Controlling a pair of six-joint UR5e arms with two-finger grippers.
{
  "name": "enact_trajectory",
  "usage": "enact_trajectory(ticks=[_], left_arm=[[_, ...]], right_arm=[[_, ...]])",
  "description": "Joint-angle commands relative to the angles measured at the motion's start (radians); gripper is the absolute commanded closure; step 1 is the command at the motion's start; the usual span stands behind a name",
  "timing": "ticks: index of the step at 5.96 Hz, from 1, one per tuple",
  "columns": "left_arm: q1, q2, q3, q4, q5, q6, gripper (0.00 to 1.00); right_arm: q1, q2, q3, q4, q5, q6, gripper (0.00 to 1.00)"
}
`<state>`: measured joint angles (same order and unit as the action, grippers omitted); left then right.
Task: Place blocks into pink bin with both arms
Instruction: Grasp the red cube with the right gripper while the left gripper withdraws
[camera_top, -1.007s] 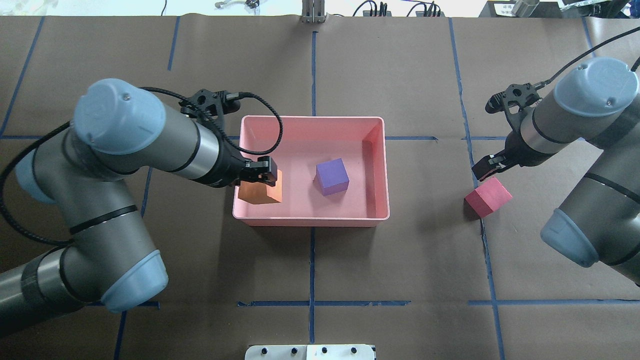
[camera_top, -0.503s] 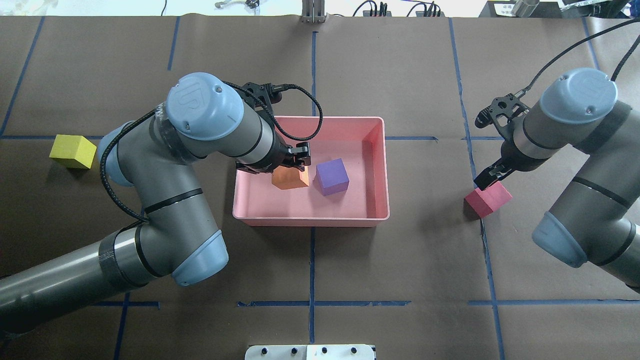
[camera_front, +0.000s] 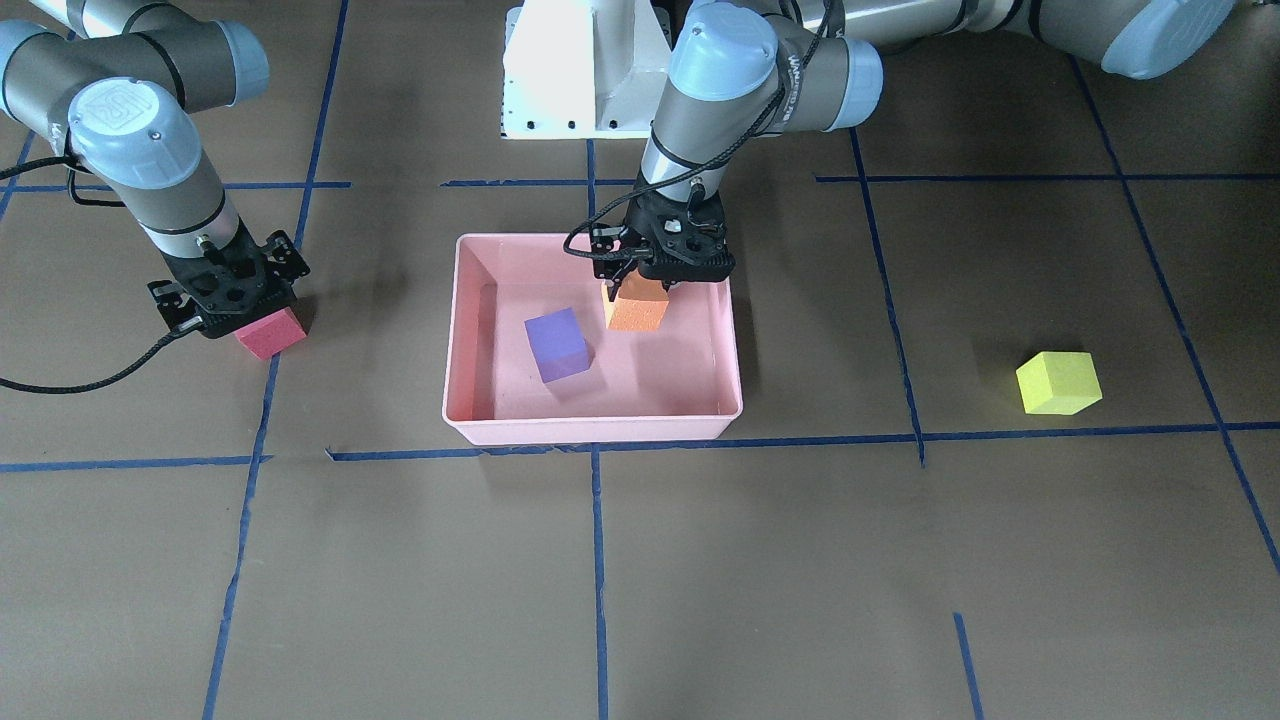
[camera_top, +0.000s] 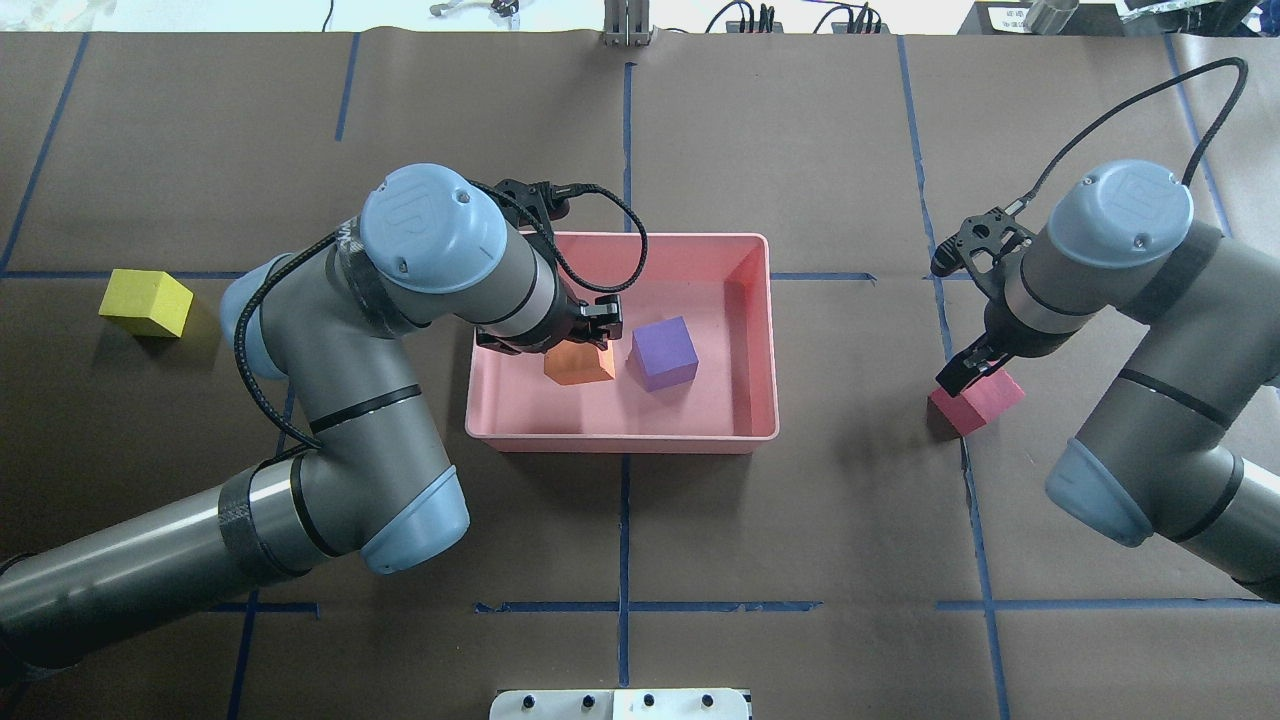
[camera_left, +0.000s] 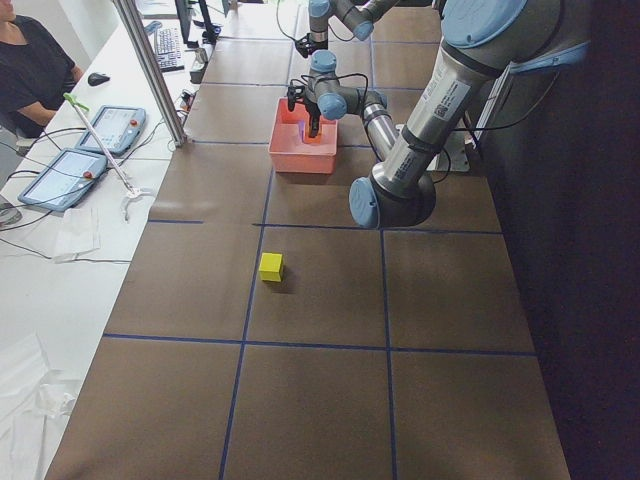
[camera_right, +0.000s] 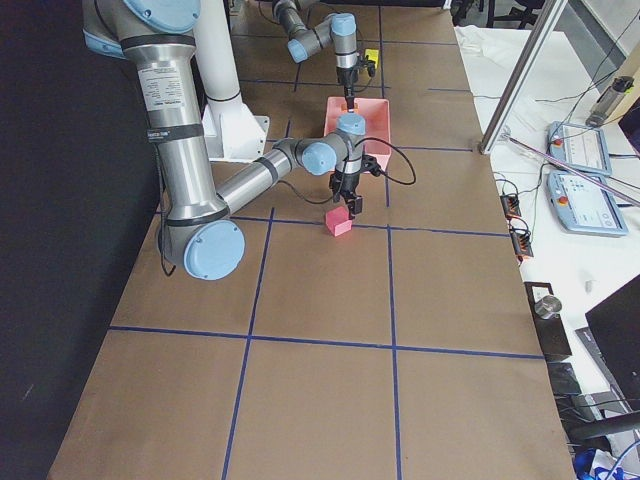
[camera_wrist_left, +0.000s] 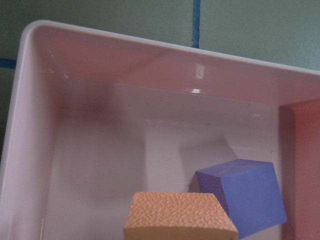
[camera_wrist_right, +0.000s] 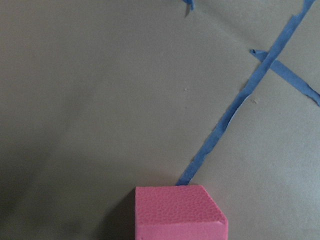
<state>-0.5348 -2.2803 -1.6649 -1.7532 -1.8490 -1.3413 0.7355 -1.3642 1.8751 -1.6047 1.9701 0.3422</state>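
The pink bin (camera_top: 770, 340) stands mid-table, also in the front view (camera_front: 590, 432). The purple block (camera_top: 664, 352) lies inside it. My left gripper (camera_top: 588, 345) is shut on the orange block (camera_top: 580, 366) and holds it well above the bin's floor, just left of the purple one; the left wrist view shows the orange block (camera_wrist_left: 177, 215) and the purple block (camera_wrist_left: 245, 200). My right gripper (camera_top: 968, 378) is open, a little above the red block (camera_top: 988, 398) on the table right of the bin; the block's top shows in the right wrist view (camera_wrist_right: 177, 212). The yellow-green block (camera_top: 146, 303) lies far left.
Blue tape lines cross the brown paper table cover. The white pedestal base (camera_front: 580, 70) stands at the near table edge. An operators' side table with tablets (camera_left: 70, 160) runs along the far side.
My left arm has carried the orange block from the bin's left rim inward, next to the purple block, and lower. My right gripper has come down toward the red block.
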Motion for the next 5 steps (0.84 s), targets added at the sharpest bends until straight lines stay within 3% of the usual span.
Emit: enact_trajectory(ticks=[1,5], left_arm=[[0.012,0.002,0.001,0.001,0.022,0.001,0.01],[-0.005,0.042,-0.137,0.008,0.020,-0.002,0.00]], right_arm=[[-0.013,-0.004,-0.022,-0.001,-0.017,-0.050,0.00],[-0.027,0.014,-0.077,-0.003,-0.008,-0.043,0.00]])
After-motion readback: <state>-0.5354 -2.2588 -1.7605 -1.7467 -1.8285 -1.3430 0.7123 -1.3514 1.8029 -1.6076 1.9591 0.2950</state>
